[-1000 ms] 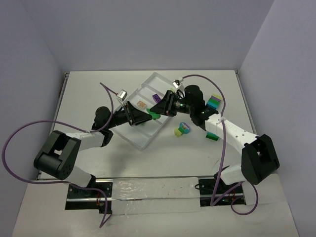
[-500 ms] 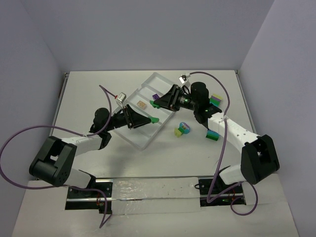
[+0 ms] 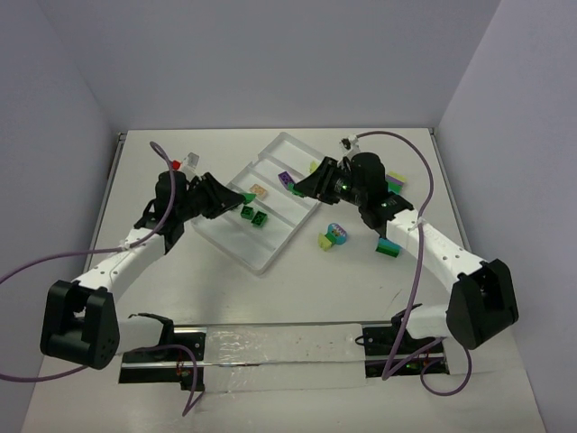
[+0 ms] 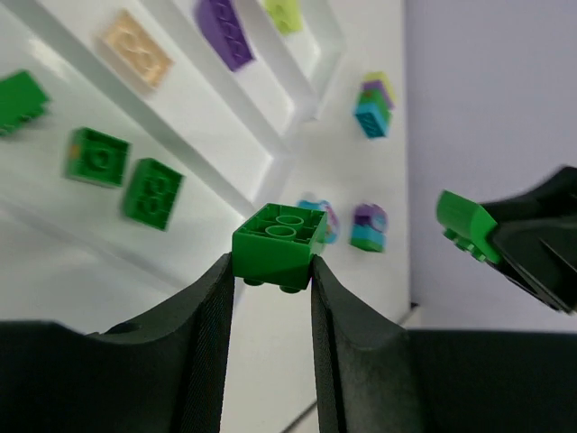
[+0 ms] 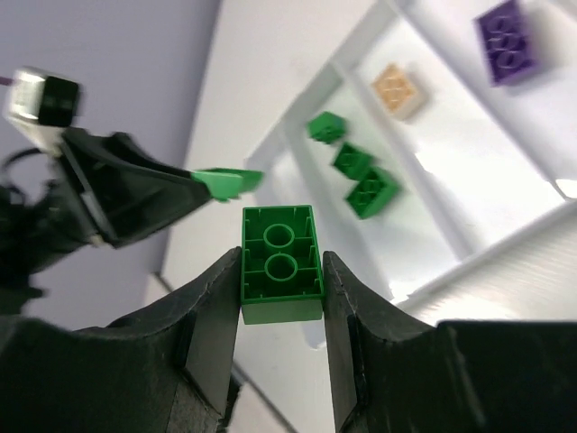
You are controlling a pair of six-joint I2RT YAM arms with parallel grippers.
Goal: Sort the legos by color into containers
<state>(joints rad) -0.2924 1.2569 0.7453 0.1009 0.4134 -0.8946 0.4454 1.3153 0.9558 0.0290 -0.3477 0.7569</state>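
My left gripper (image 3: 243, 196) is shut on a green lego (image 4: 279, 236) and holds it above the left side of the clear tray (image 3: 233, 248). My right gripper (image 3: 293, 189) is shut on another green lego (image 5: 281, 262) above the tray's middle. The two grippers face each other a short gap apart. The tray's left compartment holds three green legos (image 4: 151, 189). Further right in the tray lie a peach lego (image 3: 259, 191), a purple lego (image 3: 285, 178) and a yellow-green lego (image 4: 284, 13).
Right of the tray, three multi-colour clumps sit on the table: a yellow-green, teal and purple one (image 3: 334, 234), a teal and green one (image 3: 389, 248), and a taller stack (image 3: 393, 185) behind the right arm. White walls stand at the back and sides.
The grippers were close together over the tray and have drawn apart, each with a green lego. The left arm swung back to the left, uncovering green legos in the tray.
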